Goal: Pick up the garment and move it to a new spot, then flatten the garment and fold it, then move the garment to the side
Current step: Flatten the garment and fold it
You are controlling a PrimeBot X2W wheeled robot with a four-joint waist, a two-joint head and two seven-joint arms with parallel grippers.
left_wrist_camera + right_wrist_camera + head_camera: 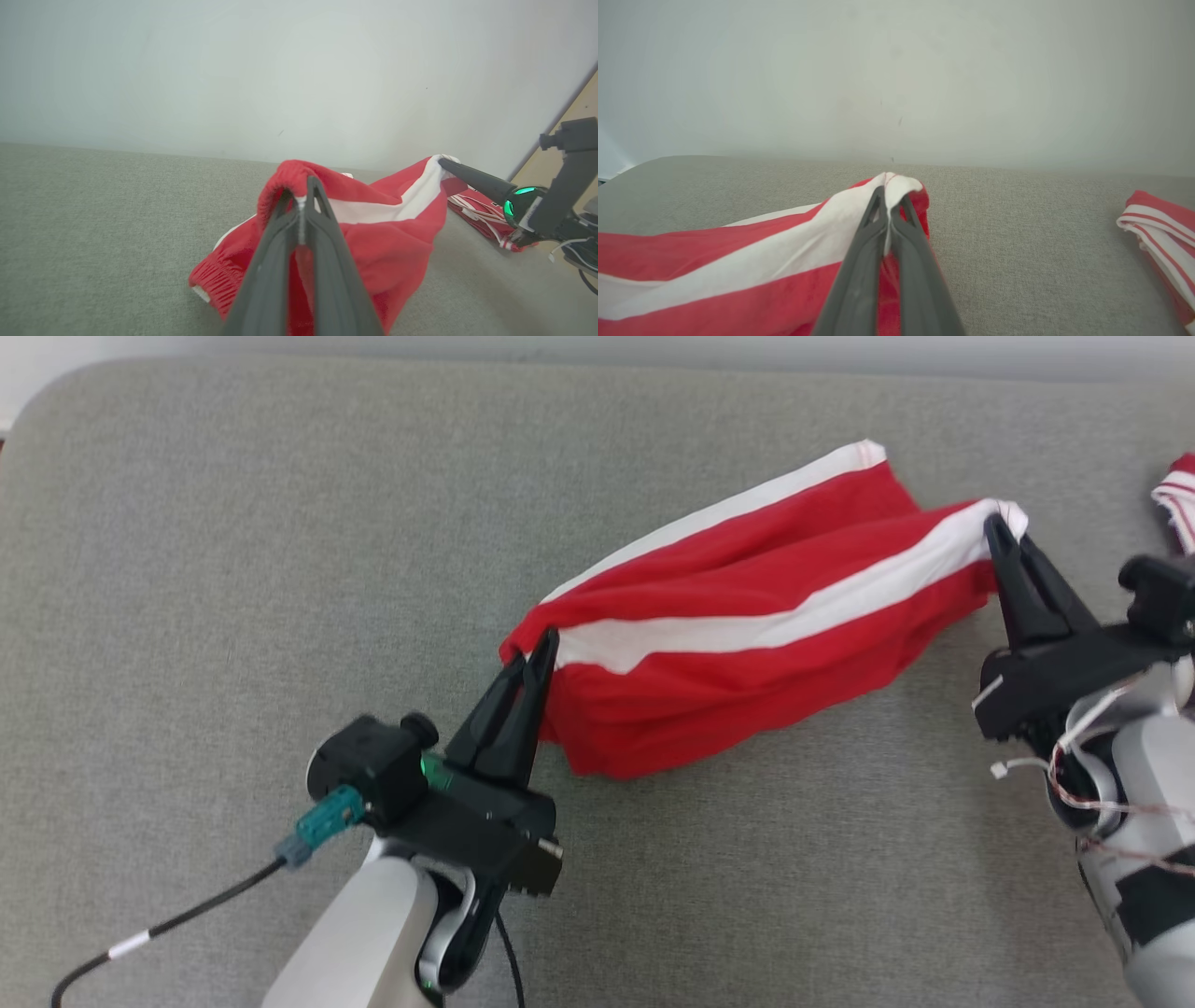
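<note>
Red cloth garment (pixel 747 644) with broad white bands: gripped at both ends, not yet flat

I have the left gripper (pixel 534 658) pinched tight on the garment's left end, and the right gripper (pixel 1006 527) pinched tight on a white-banded corner at its right end. The cloth sags between them, its lower folds resting on the grey woven-fabric surface (pixel 233 569). I judge the pick-up done and the work somewhere in carrying or spreading; I cannot tell whether this is the new spot. The garment is bunched and creased, so flattening, folding and the final move aside are all left. A second red-and-white striped cloth (pixel 1178 495) lies apart, by the right edge.
</note>
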